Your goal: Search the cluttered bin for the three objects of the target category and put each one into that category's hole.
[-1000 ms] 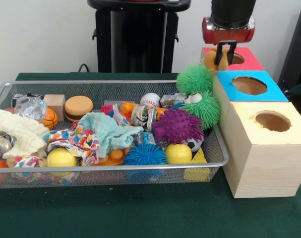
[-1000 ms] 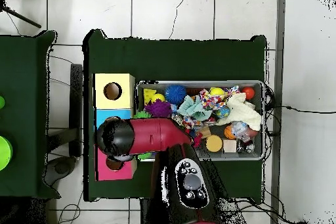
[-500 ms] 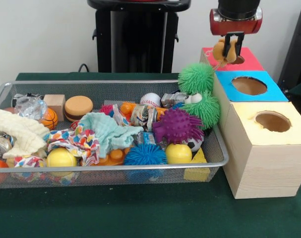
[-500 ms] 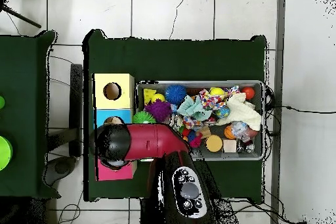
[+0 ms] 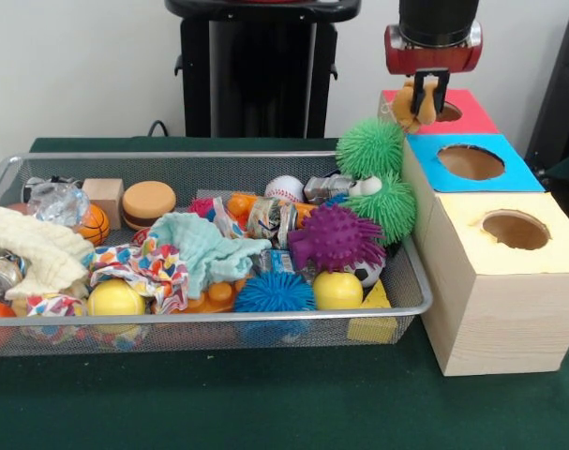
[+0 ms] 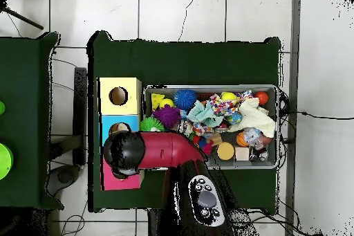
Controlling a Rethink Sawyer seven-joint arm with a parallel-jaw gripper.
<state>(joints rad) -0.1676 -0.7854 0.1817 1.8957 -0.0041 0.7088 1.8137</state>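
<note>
**Ana:** Front view shows you the gripper (image 5: 423, 91) up by the red box (image 5: 471, 117). It is squeezed shut on a small tan toy (image 5: 413, 103). Can you see it?

**Ben:** Yes. Where is the toy next to the hole?

**Ana:** The red box's hole (image 5: 445, 112) is just to the picture's right of the toy. The toy hangs over the near left rim of the red box, not over the middle of the hole. So I think you need to slide a little toward the hole before you let go.

**Ben:** What if you let go now?

**Ana:** It might hit the rim and bounce off, maybe onto the green fuzzy ball (image 5: 369, 148) just below it.

**Ben:** Does the overhead view help you?

**Ana:** Not much. The arm (image 6: 148, 151) covers the red box there, so you cannot see the toy or the hole.

**Ben:** And the other boxes?

**Ana:** The blue box (image 5: 471, 164) and the yellow box (image 5: 509, 234) sit nearer to the camera. The bin (image 5: 209, 323) of toys is beside them on the worktop (image 5: 265, 403).
</note>
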